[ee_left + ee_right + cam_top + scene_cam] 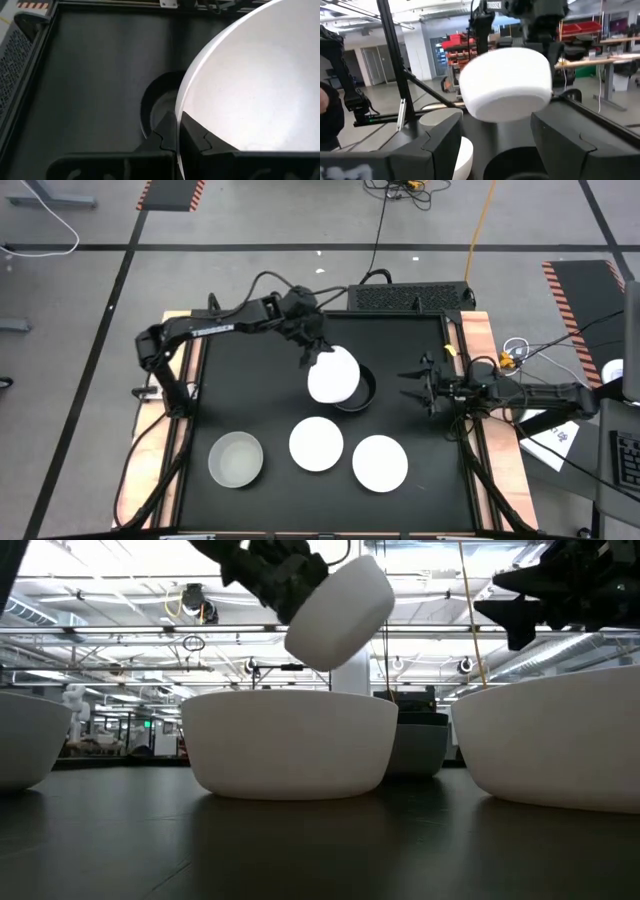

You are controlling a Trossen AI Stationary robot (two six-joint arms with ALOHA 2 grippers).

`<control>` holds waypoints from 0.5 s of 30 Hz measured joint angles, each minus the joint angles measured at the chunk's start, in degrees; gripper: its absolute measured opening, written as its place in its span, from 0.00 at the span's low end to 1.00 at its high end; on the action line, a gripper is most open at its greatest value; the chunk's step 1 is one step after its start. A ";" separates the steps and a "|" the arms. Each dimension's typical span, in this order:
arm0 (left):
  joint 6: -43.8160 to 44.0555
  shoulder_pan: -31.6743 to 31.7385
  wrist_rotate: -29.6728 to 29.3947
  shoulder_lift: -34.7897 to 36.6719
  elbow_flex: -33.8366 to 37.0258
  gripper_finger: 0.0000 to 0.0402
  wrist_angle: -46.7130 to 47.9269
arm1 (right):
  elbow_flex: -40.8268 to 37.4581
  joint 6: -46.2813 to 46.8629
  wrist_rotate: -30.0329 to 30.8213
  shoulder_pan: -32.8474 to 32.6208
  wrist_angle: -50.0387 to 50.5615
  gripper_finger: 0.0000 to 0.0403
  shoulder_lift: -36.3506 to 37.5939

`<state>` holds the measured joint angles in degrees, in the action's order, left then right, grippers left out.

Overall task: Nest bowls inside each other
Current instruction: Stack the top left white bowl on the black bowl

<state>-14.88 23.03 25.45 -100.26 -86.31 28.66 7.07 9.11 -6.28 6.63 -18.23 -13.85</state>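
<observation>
Left hand is pinching a white bowl by its rim, carrying it tilted above the black bowl for nesting. Right hand is waiting beside, fingers spread, empty.

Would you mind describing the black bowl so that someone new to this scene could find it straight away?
Start from the black table seen from above and find the white bowl that the left gripper holds tilted in the air near the middle. The black bowl sits on the table just beneath it, partly hidden. It is the only dark bowl; the three in the front row are white or pale grey.
</observation>
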 joint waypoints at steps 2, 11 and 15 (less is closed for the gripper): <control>-0.28 0.31 0.11 -1.63 -1.59 0.00 0.30 | 0.00 -0.40 -0.02 0.00 1.00 0.57 1.52; -1.62 1.11 0.09 -10.17 -10.79 0.00 4.52 | 0.00 -1.04 -1.09 0.00 3.00 0.57 5.85; -2.78 0.89 0.12 -14.65 -16.08 0.00 9.27 | 0.00 -0.96 -1.42 0.00 4.64 0.57 5.89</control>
<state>-17.66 23.92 25.57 -114.91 -102.38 37.93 7.07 8.14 -7.70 6.63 -13.59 -7.97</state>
